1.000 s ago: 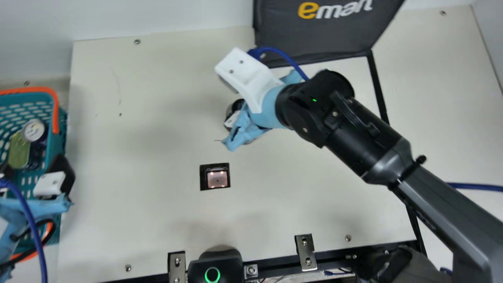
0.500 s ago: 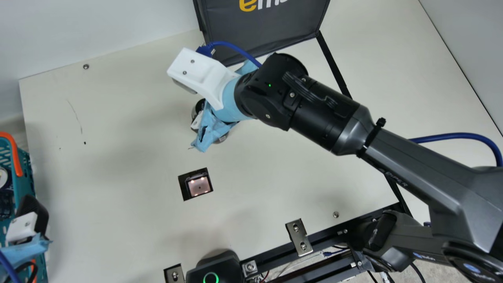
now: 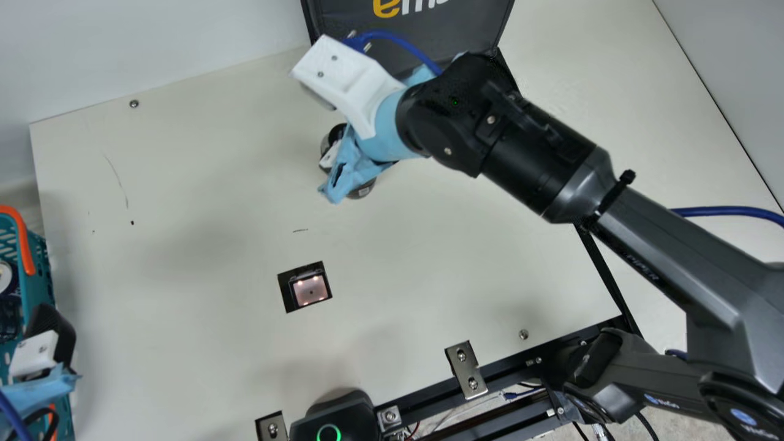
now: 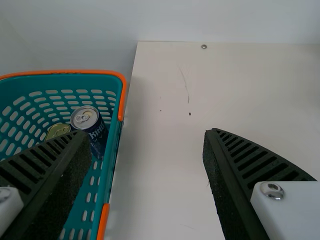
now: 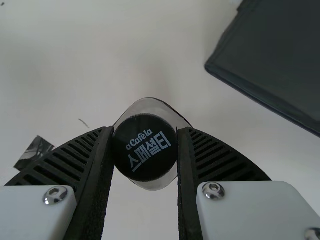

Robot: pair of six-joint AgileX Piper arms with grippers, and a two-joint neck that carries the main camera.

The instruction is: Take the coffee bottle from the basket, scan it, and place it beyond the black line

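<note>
Black is the cap of your coffee bottle point(image 5: 145, 149), and it sits squarely between the ribbed fingers of your right gripper point(image 3: 350, 160). Those fingers are closed in on it, one against each side, parted only by the bottle's own width. In the right wrist view the cap faces you, with clear body showing around its edge; you can't tell from these pictures whether its base touches the table point(image 3: 184, 306).

In the main view you have the bottle between the scanner point(image 3: 310, 290) and the dark panel point(image 3: 429, 37) at the far edge, well apart from the scanner's lit window. It is on the scanner's side of the black line point(image 3: 603, 269), which runs from near that panel towards the frame at your near edge. Your right arm point(image 3: 661, 245) reaches in across that line, its blue cable point(image 3: 398, 41) looping above the wrist.

Farther out, your left gripper point(image 3: 48, 340) is by the teal basket point(image 4: 111, 165), its fingers spread wide with nothing between them. Inside the basket, the left wrist view shows you a dark blue can point(image 4: 98, 135) and, just beside it, a yellow-green item point(image 4: 58, 130), partly hidden by a finger.
</note>
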